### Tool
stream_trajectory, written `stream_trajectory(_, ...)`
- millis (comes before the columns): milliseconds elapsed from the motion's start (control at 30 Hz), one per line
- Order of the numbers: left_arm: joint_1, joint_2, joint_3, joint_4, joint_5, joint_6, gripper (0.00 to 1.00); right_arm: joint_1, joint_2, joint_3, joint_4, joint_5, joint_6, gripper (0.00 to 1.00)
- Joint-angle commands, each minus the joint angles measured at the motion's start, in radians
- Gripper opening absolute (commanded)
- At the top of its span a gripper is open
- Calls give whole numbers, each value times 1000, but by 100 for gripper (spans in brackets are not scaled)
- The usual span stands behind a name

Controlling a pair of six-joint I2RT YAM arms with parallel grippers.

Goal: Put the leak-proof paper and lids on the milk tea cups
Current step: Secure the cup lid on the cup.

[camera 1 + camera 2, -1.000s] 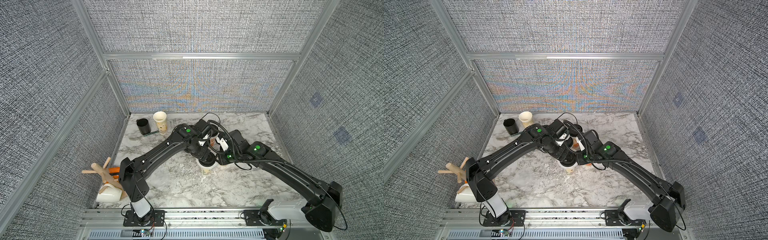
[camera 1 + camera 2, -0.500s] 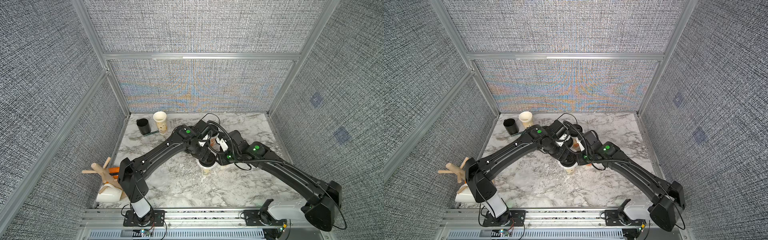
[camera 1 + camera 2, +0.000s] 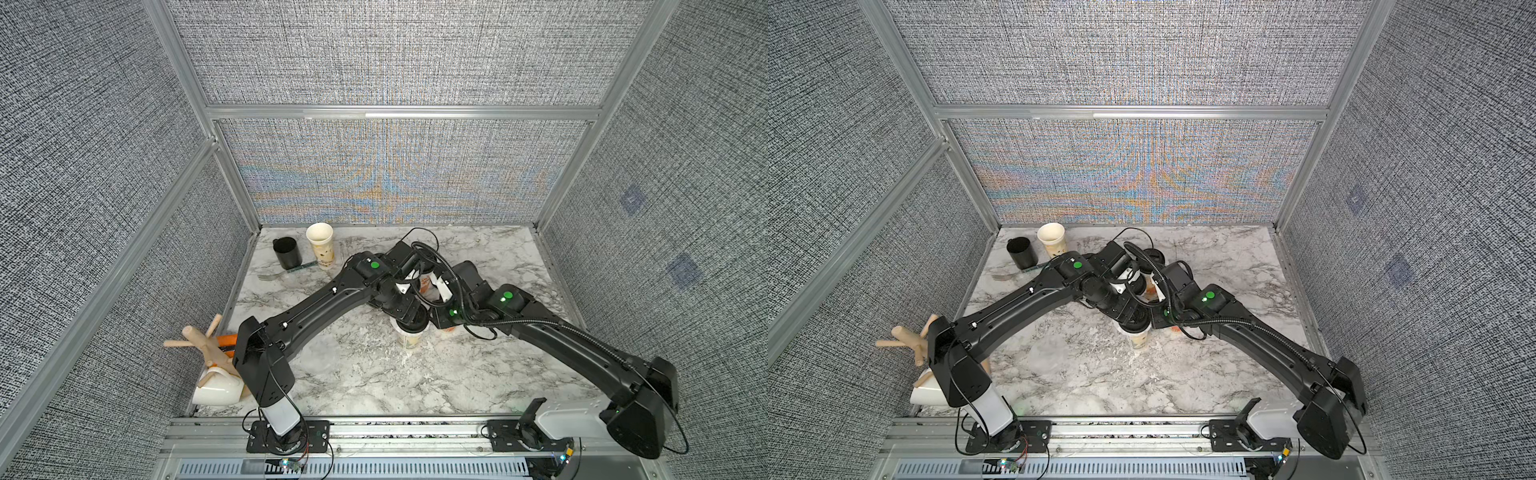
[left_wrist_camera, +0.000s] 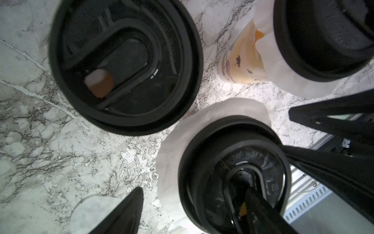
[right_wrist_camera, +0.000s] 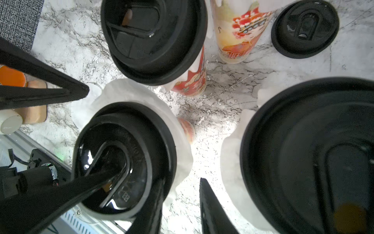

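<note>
We see the left gripper [image 4: 194,190] with its fingers [image 4: 125,212] spread wide and clamped on nothing. 1 finger hangs over the marble table [image 4: 60,141]; the other lies across the middle of a black lid [image 4: 208,154], and we cannot tell whether it presses down. That lid sits on the front cup [image 3: 409,340], and a round sheet of paper [image 4: 182,137] is trapped under it, its edge sticking out all round the rim and filling much of the gap between these 2 fingers. A loose sheet [image 4: 89,208] lies flat on the table under the outer finger, partly hidden by it. The right gripper [image 5: 182,180] faces in from the opposite side of the same cup, its fingers [image 5: 212,212] a little apart with nothing held between them; only the paper's fringe and bare marble show in the gap. 1 right finger is up against the lid's rim. The other stands clear of it, between this cup and a neighbouring lid [image 5: 303,152] that also has white paper showing round its edge. Just past the right fingertips stands a red cup [image 5: 192,81], lidded too. Farther past them we see a printed cup [image 5: 236,34], its mouth out of frame, with a spare lid [image 5: 305,28] flat on the table beside it. In both top views an open cup [image 3: 320,247] [image 3: 1051,241] stands uncovered, well apart from all 4 fingers, next to a black mug [image 3: 287,253].
</note>
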State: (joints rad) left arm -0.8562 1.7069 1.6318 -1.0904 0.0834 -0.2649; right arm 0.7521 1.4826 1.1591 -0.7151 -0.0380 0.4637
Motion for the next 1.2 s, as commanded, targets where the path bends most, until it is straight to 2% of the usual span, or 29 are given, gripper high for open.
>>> stream_trajectory(0,-2,4,-24,-76,-10,12,80,9,5,-32,-34,-14,24,33)
stream_trajectory(400,-2,-15,-93,-49,-11,14,80,15,15,-48,-49,-4,35,33)
stream_trajectory(633,-1,-18,-99,-45,-13,12,80,13,-13,73,-84,21,36,33)
stream_trajectory(900,-1,-13,-98,-55,-35,-6,80,23,25,110,-21,-39,48,43)
stream_trajectory(1167,-1,-3,-84,-92,-79,-29,80,32,67,92,40,-66,77,44)
